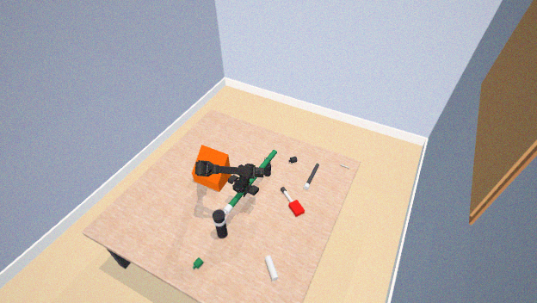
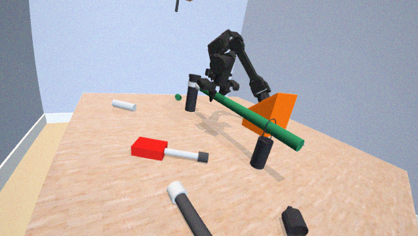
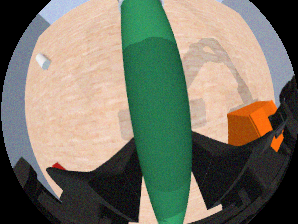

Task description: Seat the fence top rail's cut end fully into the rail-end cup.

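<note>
The green rail (image 1: 269,157) (image 2: 248,114) (image 3: 159,100) slopes above the table. My gripper (image 1: 244,186) (image 2: 218,95) (image 3: 160,135) is shut on the rail, with a finger on each side. Near its free end the rail passes through the thin wire loop on the short black post (image 2: 262,152). At its other end it meets the white rail-end cup (image 1: 228,209); how deep it sits there is hidden. The big black post (image 1: 221,230) (image 2: 191,100) stands upright. Its white brace band (image 1: 220,223) (image 2: 192,84) is high up, just below the post cap.
An orange wedge (image 1: 211,152) (image 2: 286,107) (image 3: 245,125) is beside the arm. A red block (image 1: 296,208) (image 2: 149,148) with a white rod, a dark rod (image 1: 312,174) (image 2: 192,214), a white cylinder (image 1: 271,268) (image 2: 124,104), a green piece (image 1: 198,262) and a black piece (image 1: 293,159) (image 2: 295,222) lie around.
</note>
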Controlling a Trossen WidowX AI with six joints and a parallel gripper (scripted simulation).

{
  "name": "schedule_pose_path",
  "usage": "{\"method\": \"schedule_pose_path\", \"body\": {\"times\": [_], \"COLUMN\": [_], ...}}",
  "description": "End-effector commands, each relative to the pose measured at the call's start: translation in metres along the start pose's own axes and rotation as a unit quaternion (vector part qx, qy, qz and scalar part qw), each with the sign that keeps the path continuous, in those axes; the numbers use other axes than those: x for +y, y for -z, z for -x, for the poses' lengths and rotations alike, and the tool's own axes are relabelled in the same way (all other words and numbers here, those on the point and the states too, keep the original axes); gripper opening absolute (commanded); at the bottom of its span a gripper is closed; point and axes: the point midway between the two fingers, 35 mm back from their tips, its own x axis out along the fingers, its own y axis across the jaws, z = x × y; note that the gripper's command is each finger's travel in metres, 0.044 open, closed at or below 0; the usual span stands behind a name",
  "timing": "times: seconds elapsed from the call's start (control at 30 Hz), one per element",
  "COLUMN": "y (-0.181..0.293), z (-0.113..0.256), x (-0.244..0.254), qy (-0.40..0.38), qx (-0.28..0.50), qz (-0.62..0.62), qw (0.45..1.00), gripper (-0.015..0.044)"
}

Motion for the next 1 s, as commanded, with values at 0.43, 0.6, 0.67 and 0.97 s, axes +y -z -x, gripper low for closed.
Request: {"method": "schedule_pose_path", "body": {"times": [0.43,0.6,0.67,0.97], "y": [-0.0099,-0.0099,-0.0099,-0.0094], "z": [-0.0025,-0.0025,-0.0025,-0.0018], "x": [0.0005,0.0005,0.0005,0.0005], "qy": [0.001,0.001,0.001,0.001], "qx": [0.0,0.0,0.0,0.0], "qz": [0.001,0.001,0.001,0.001], "qw": [1.0,1.0,1.0,1.0], "gripper": [0.0,0.0,0.0026,0.0262]}}
